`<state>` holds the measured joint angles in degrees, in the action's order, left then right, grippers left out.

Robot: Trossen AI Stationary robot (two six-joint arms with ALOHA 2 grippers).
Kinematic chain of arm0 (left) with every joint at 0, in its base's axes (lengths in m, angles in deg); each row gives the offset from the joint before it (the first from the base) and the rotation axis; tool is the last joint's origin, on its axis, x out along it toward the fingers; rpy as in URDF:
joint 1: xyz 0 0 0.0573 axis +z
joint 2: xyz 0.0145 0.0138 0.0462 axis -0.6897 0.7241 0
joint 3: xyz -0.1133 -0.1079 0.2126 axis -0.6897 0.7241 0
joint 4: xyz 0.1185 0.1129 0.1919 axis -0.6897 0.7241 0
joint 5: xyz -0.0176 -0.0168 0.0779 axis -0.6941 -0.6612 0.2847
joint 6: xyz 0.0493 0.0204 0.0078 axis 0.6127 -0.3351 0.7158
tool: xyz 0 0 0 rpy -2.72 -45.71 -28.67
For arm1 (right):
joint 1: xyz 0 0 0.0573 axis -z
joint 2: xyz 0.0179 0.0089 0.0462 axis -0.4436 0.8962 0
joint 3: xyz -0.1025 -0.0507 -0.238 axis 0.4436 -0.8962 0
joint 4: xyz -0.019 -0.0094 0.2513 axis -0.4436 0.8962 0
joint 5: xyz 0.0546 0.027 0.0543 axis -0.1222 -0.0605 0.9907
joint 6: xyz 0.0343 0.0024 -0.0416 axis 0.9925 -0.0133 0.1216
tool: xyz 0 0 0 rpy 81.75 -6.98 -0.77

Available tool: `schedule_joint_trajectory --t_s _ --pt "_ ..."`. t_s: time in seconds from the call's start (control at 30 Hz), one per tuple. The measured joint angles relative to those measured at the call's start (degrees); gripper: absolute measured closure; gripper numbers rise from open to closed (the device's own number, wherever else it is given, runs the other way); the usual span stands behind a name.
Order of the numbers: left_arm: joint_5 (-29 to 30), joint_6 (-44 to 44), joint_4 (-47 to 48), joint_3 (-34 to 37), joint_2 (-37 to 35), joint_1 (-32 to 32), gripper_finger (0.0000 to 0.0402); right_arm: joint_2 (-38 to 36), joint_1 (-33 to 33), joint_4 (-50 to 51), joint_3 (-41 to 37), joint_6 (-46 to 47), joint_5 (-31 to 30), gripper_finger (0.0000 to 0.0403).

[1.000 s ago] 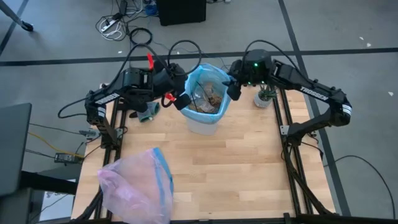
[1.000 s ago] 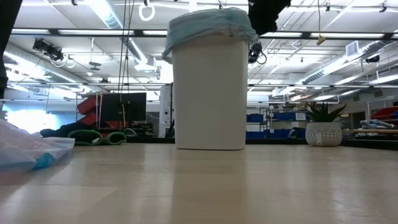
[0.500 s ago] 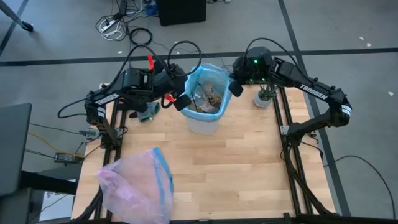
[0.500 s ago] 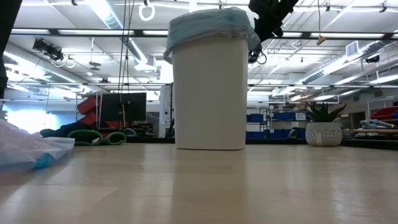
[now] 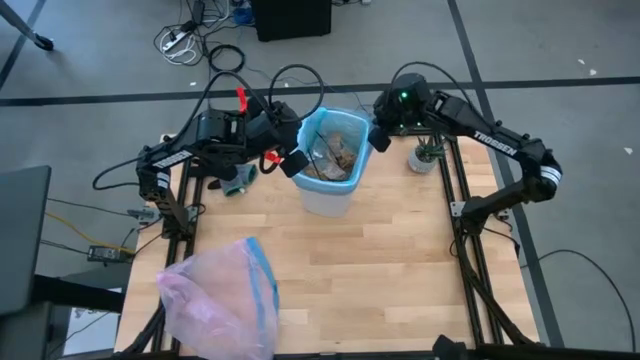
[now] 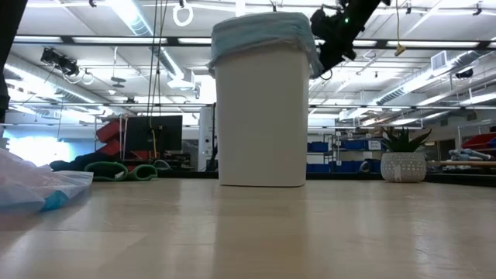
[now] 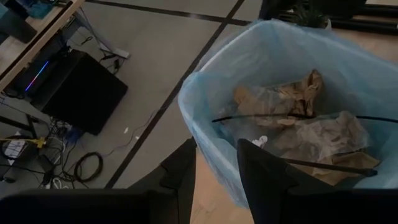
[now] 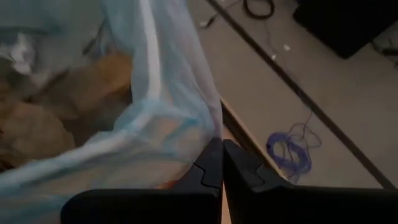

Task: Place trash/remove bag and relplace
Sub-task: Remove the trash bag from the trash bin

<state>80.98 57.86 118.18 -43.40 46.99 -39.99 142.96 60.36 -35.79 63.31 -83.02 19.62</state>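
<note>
On tabletop (image 5: 380, 260): bin (image 6: 260, 116) with bag (image 5: 312, 125), trash (image 7: 292, 118) inside. Left gripper (image 7: 214, 163) fingers part-open above bag rim; right gripper (image 8: 221, 163) fingers closed, pinching bag rim.

One camera looks straight down, one level across the table, both wrist cameras close; all share the bin (image 5: 328, 172).

Two dark jointed arms, white lettering on right arm (image 5: 495, 143), green light, black cables
</note>
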Motion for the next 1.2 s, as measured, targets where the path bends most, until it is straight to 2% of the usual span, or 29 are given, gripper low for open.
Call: schedule_joint_trajectory --t_s 0.33,0.47,0.57,0.73,0.8,0.87,1.0,1.2 --pt "1.83 -1.67 1.96 0.0 0.0 0.02 0.0275 0.04 -0.12 -0.5 -4.42 0.26 6.47 0.0403" --pt "1.82 -2.17 2.05 0.0 0.0 0.0 0.0275 -2.1 -0.13 -1.05 -4.45 0.15 7.52 0.0389" --pt "1.86 -3.19 3.25 0.0 0.0 0.0 0.0275 -4.86 -0.13 -1.11 -4.45 0.71 7.26 0.0355" --pt "2.25 -6.36 6.89 0.0 0.0 0.0 0.0275 -10.65 0.59 0.4 -4.45 4.28 4.89 0.0271" --pt "1.97 -8.19 8.63 0.0 0.0 -0.2 0.0275 -13.39 0.63 0.18 -4.45 6.05 6.91 0.0238" --pt "0.94 -9.56 9.84 0.0 0.0 -0.5 0.0275 -16.19 0.37 -0.39 -4.43 8.49 12.15 0.0213" --pt "-5.14 -8.95 9.66 1.1 -0.13 -2.54 0.0275 -19.85 -2.38 -0.7 -4.38 16.75 18.71 0.02" --pt "-20.78 -8.75 9.53 1.49 -0.33 -8.08 0.0275 -23.26 -10.93 0.11 -4.38 24.2 17.63 0.0218"
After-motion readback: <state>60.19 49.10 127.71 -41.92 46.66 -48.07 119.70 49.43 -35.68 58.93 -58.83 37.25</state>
